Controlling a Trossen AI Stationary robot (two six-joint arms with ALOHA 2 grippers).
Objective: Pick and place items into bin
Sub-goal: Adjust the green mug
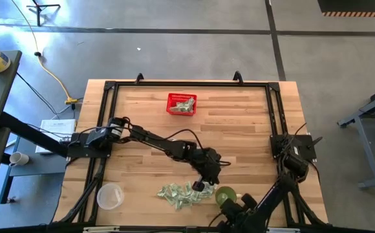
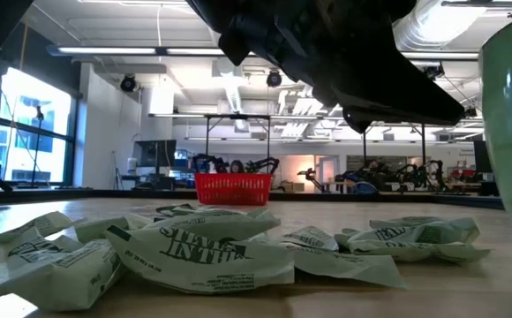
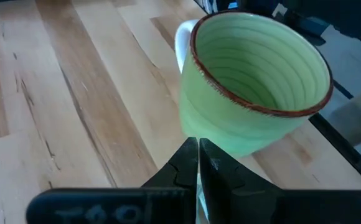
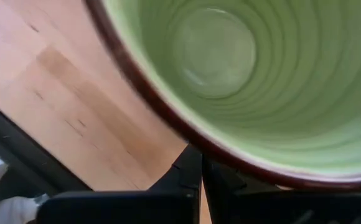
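Left claw [image 1: 202, 186] was shut and empty; red basket [image 1: 182, 103] lay well ahead, beyond my reach's midpoint.

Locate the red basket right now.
In the high view the red basket sits on the table's far side, slightly left of centre, well apart from the pile of paper pieces and green cup at the near edge.

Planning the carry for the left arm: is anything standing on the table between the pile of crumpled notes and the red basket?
Nothing visible does. In the high view, bare wood lies between the pile of notes and the red basket; only the left arm itself reaches over that stretch. The green cup and clear plastic cup stand off to the sides.
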